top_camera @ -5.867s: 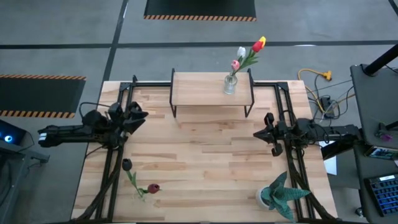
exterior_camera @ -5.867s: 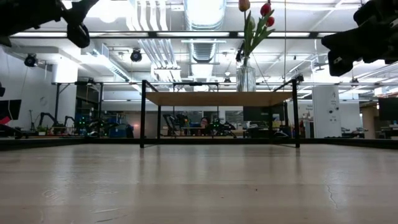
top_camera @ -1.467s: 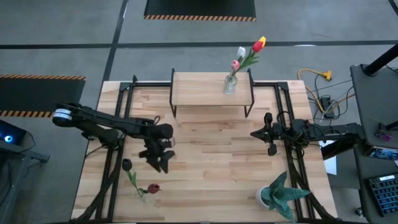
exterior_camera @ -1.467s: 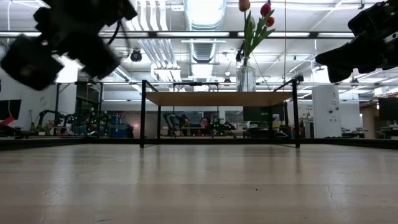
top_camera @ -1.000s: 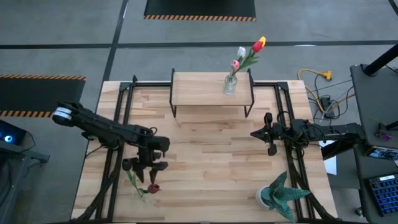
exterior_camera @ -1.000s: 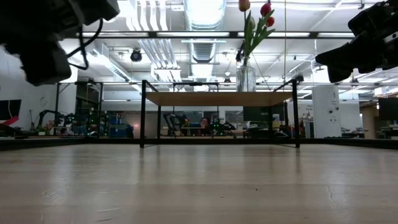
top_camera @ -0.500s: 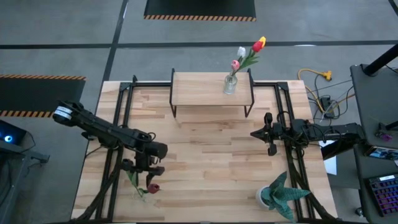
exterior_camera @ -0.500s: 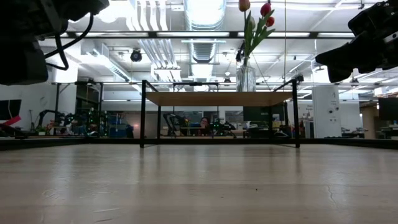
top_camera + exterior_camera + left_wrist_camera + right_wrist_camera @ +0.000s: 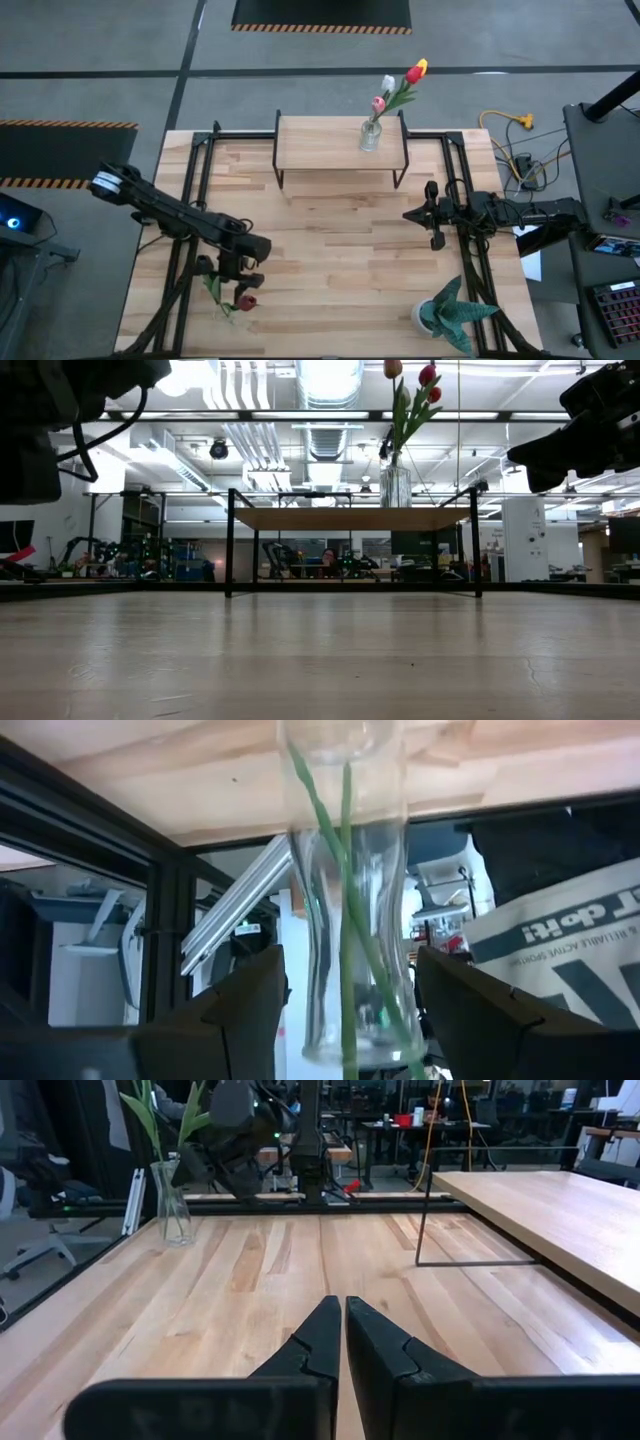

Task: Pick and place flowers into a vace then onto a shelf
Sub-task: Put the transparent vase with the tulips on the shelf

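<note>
**Q:** Where is the left claw [image 9: 350, 962], and how does it stand?

**A:** Its fingers [image 9: 250, 1010] are spread wide, one on either side of a clear glass vase [image 9: 345, 905] standing on the counter [image 9: 340, 250]. Whether they touch the glass cannot be told. Green stems of two flowers [image 9: 318, 815] run down inside this vase; their heads, dark maroon and red [image 9: 246, 301], lie just beside the claw in the high view.

**Q:** And the right claw [image 9: 342, 1308]?

**A:** Closed, fingertips together, held above the counter's right side, well apart from the shelf [image 9: 320, 145]. A second vase [image 9: 370, 137] of tulips [image 9: 400, 85] stands on that shelf, far from both claws.
</note>
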